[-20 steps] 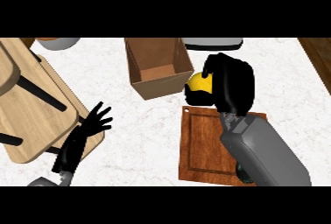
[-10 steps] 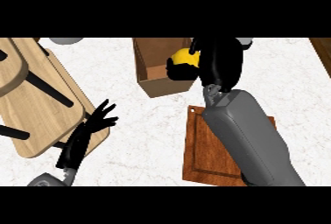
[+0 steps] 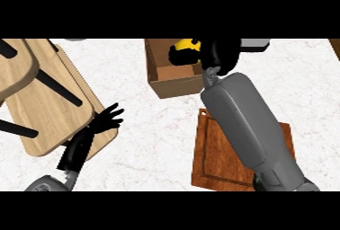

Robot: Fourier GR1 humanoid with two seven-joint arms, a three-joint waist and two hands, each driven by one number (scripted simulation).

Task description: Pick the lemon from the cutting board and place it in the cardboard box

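Head view: right hand (image 3: 222,55) sits at the top of the frame, dark fingers wrapped round the lemon (image 3: 187,45). It's a closed grasp w/ only a patch of yellow showing. The lemon lies just left of the palm and inside the outline of the cardboard box (image 3: 174,86), toward the box's upper-right corner. Whether it hangs above the floor of the box or already touches it can't be told from this angle. Lemon's long axis: can't tell either, too much is hidden by fingers.

Grey forearm (image 3: 242,121) runs diagonally from lower right up to the box, crossing over the cutting board (image 3: 216,167), which lies right below the box in the frame & has no fruit on it.

Left hand (image 3: 106,120) shows at lower left, fingers spread and relaxed, holding nothing, resting by the edge of a light wood piece (image 3: 46,103), well apart from the box. So the right hand is the only one in play here.

Judgement: carry looks done and release is the step in hand. The box's opening faces up, the lemon is within its walls, so letting go should land it inside. One thing to watch is how near the lemon is to the right wall; a nudge toward frame-left, to the box's middle, gives more margin. White counter (image 3: 146,139) around the box looks flat.
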